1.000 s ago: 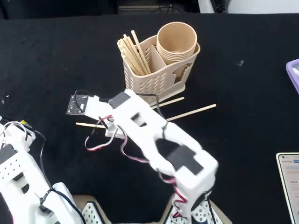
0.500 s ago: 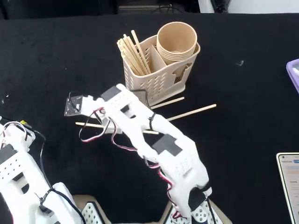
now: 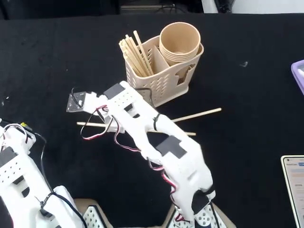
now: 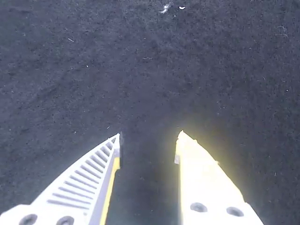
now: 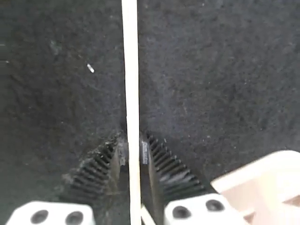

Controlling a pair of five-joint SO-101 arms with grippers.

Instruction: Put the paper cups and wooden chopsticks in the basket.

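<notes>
Two toothed fingers [image 5: 101,161] of the right end effector [image 5: 132,147] were pressed together on a single wooden chopstick [image 5: 130,70], one on each side, and the stick ran straight out between them over the black desk [image 5: 225,70]. From above, that chopstick [image 3: 90,125] lay flat across the desk [image 3: 57,57], passing beneath the right arm [image 3: 161,142] and showing again on the arm's far side. The white arm stretched from its base at the near edge diagonally toward the middle of the desk. A second chopstick [image 3: 197,114] lay loose just beyond the first, near it but apart, angled toward the basket [image 3: 159,83]. The cream slotted basket stood upright farther back. A bundle of chopsticks [image 3: 135,54] leaned in its left compartment, and a nested stack of paper cups [image 3: 179,42] sat in the right one, rising above the rim. The left end effector [image 4: 147,140] hung with its two fingers spread apart and nothing between them, over bare black desk [image 4: 140,56] dotted with a few pale specks. The left arm [image 3: 19,175] sat at the near left corner, well apart from the basket and both loose sticks. At the right edge, a purple object [image 3: 298,76] and a flat device [image 3: 293,185] with a lit screen were partly cut off.
</notes>
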